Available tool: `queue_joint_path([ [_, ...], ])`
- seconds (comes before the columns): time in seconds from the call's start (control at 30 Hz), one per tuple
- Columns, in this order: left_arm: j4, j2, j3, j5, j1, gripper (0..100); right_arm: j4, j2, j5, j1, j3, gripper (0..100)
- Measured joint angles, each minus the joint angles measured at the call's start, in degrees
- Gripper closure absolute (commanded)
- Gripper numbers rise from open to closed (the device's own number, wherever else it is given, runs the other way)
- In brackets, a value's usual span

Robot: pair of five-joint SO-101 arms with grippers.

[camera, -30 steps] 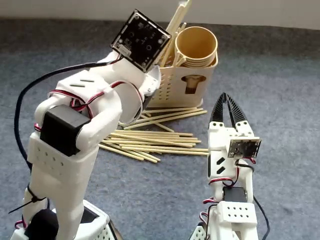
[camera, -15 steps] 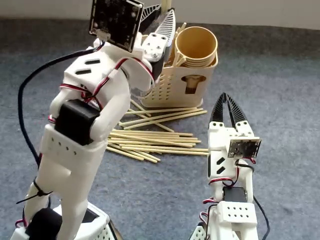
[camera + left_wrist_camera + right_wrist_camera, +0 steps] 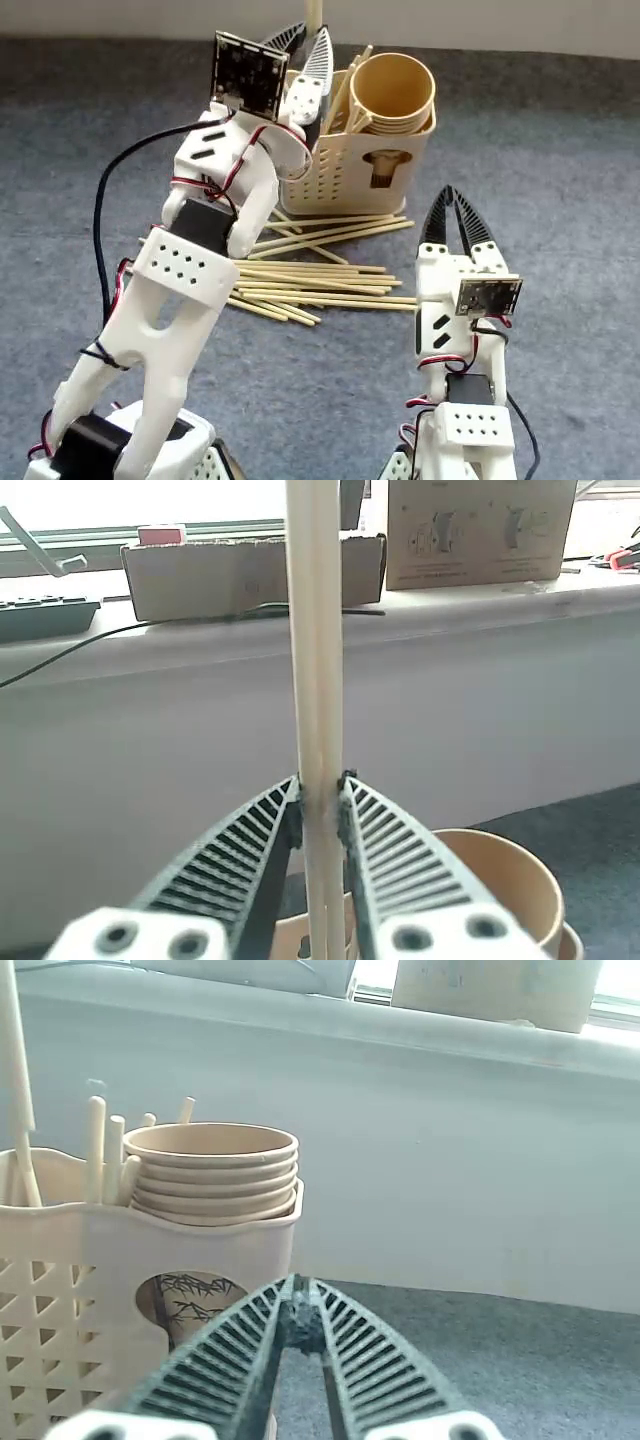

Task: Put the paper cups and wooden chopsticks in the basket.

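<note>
- Left gripper clamps two pale wooden chopsticks upright over the cream perforated plastic basket, likely for an endwise drop beside nested tan paper cups.
- Right gripper sits closed, empty, near the loose chopsticks.

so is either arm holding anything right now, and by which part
The left gripper holds pale wooden chopsticks upright, its jaws shut on the shafts partway along, with a long stretch standing above. The right gripper is shut on nothing.
</note>
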State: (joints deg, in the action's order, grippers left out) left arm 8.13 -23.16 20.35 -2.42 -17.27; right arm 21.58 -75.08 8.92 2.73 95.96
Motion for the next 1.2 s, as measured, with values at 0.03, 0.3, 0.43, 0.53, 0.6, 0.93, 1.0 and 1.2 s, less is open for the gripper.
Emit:
queue_joint_path([
  [0.03,-0.88,0.0,1.41,0.0,0.35,99,0.0,0.0,0.0,0.0,0.0,99.3],
  [0.3,-4.92,0.18,7.65,0.0,2.29,95,0.0,0.0,0.0,0.0,0.0,99.3],
  [0.43,-4.92,0.35,7.74,0.0,2.29,89,0.0,0.0,0.0,0.0,0.0,99.3],
  [0.53,-3.08,0.35,7.74,0.0,2.64,89,0.0,0.0,0.0,0.0,0.0,99.3],
  [0.6,-0.97,0.35,7.74,0.0,3.25,89,0.0,0.0,0.0,0.0,0.0,99.3],
  [0.93,23.3,-5.54,3.25,5.36,3.87,89,0.0,0.0,0.0,0.0,0.0,99.3],
  [1.0,28.31,-7.65,3.08,6.77,4.31,90,0.0,0.0,0.0,0.0,0.0,99.3],
  [1.2,43.78,-12.84,3.08,12.75,3.96,97,0.0,0.0,0.0,0.0,0.0,99.3],
])
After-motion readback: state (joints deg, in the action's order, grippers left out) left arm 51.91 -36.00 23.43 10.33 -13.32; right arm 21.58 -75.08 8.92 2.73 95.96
